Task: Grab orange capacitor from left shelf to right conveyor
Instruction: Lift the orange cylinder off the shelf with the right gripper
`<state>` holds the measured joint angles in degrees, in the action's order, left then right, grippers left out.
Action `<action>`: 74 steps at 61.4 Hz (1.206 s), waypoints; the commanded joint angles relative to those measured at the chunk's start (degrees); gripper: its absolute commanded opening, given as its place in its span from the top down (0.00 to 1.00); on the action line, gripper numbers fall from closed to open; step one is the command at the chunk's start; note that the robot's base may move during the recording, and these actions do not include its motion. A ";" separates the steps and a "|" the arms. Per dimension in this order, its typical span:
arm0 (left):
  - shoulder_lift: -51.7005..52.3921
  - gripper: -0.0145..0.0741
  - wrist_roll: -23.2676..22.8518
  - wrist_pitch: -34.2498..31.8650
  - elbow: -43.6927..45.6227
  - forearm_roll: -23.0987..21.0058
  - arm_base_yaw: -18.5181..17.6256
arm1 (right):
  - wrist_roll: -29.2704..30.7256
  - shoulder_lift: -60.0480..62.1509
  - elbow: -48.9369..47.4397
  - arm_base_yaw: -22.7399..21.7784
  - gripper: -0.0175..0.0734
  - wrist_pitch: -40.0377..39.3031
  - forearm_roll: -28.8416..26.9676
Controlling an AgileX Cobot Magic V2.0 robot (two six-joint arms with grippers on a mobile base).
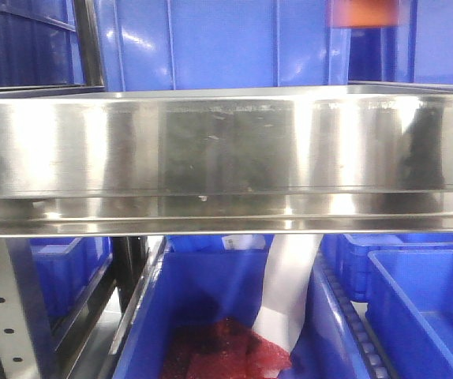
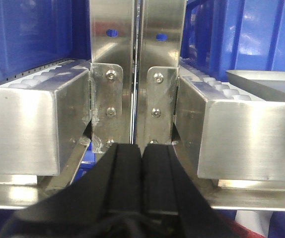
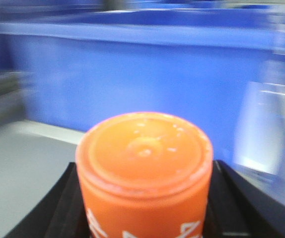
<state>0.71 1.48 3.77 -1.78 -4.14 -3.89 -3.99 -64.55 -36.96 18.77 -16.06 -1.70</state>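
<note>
The right tool (image 3: 145,208) is pinching the orange capacitor (image 3: 144,148) upright between its black fingers (image 3: 48,220), in front of a blue bin (image 3: 132,69). The left tool (image 2: 141,168) is sitting pressed together, facing steel brackets (image 2: 107,99).

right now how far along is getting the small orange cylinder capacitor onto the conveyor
Done: the right gripper is shut on the small orange cylinder capacitor. In hand: the blurred blue bin behind suggests transit. Left: no conveyor shows yet, so placing remains.
</note>
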 commanded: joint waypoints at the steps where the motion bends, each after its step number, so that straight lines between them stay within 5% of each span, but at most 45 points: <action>1: 0.64 0.98 -0.08 -5.01 0.35 -0.10 -0.38 | 0.06 8.69 2.29 -3.20 0.73 0.29 1.21; 16: 0.64 0.98 -0.08 -5.01 0.35 -0.10 -0.38 | 0.13 28.99 6.65 -7.74 0.73 23.79 1.70; 25: 0.64 0.98 -0.08 -5.01 0.35 -0.10 -0.38 | 0.13 37.83 6.65 -7.75 0.73 30.76 4.87; 43: 0.64 0.98 -0.08 -5.01 0.35 -0.10 -0.38 | 0.13 48.05 4.00 -7.75 0.73 33.83 5.59; 74: 0.64 0.98 -0.08 -5.01 0.35 -0.10 -0.38 | 0.13 48.56 -0.02 -7.75 0.73 34.68 5.59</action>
<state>0.71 1.48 3.77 -1.78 -4.14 -3.89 -3.99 -15.38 -34.86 11.34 23.40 3.02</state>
